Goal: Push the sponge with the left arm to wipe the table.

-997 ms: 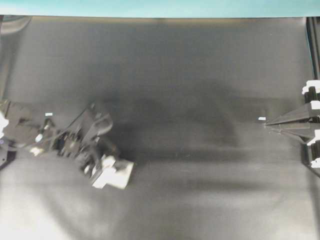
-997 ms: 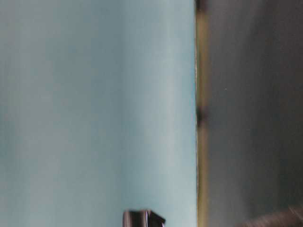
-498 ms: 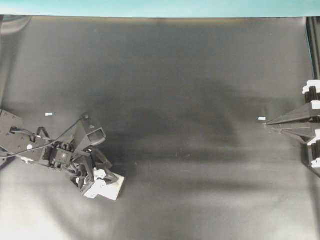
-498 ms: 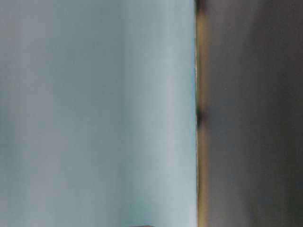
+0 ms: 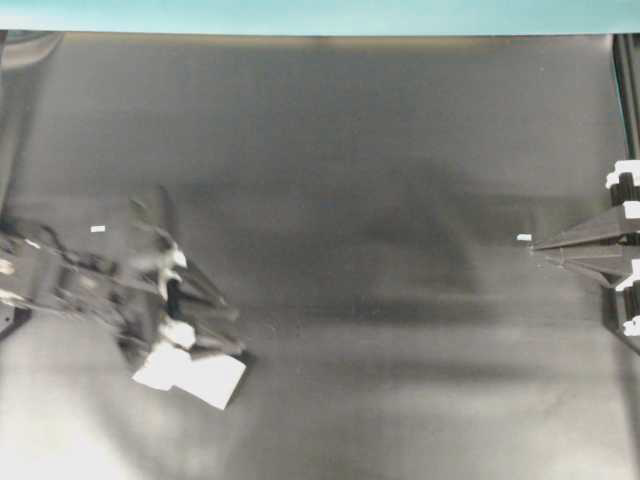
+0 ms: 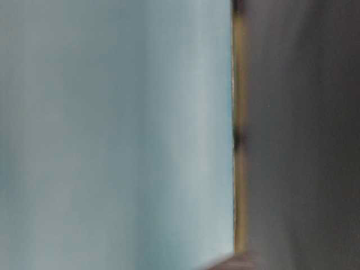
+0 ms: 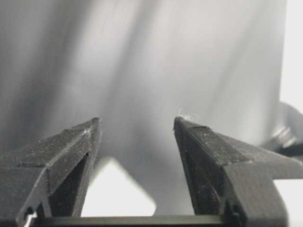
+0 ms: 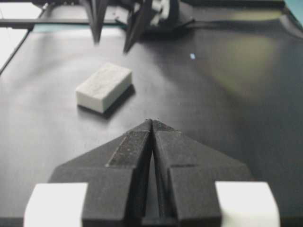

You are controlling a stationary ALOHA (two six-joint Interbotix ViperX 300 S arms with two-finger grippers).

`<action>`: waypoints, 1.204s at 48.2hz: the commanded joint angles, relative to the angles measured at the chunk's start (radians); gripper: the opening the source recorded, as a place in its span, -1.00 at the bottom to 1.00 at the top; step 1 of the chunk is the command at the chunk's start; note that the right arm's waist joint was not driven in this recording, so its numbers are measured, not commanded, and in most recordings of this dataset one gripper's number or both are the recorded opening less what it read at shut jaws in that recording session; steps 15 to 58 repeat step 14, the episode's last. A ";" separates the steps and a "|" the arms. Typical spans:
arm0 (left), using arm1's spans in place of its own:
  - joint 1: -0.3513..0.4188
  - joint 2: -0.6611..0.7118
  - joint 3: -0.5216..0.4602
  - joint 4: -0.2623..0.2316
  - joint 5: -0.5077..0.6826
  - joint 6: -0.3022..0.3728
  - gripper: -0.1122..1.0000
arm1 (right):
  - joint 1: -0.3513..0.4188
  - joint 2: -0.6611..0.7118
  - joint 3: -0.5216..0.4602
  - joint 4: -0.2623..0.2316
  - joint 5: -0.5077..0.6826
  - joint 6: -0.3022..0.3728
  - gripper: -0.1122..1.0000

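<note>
- Right, biggest first: the table (image 5: 380, 200), a wide matte black sheet with a teal strip (image 5: 320, 15) along its far edge, fills the overhead view.
- Left arm (image 5: 70, 285) next, reaching in from the left edge of the overhead view, blurred, cables showing; it is clearly on the move.
- Right gripper (image 8: 152, 124) sits parked at the right edge, jaws pressed together, holding nothing, well apart from the action.
- Left gripper (image 7: 137, 125) has its two fingers spread wide with bare table between the tips; nothing is pinched. In the right wrist view the tips hang above the surface, beyond the sponge.
- Sponge (image 5: 190, 375), the white block, lies flat on the table in the near-left area, partly under the gripper in the overhead view but free of it, judging by the right wrist view (image 8: 104, 86).
- Smallest: two white flecks, one (image 5: 97, 229) near the left arm and one (image 5: 523, 237) by the right gripper's tip.
- To do this well, I'd say: bring the fingertips down low behind the sponge, meet a long side squarely, then push steadily so it slides flat without spinning or tipping.
</note>
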 commanded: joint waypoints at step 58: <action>0.044 -0.224 0.087 0.003 0.005 0.037 0.30 | 0.000 0.002 0.003 0.002 -0.006 0.000 -0.80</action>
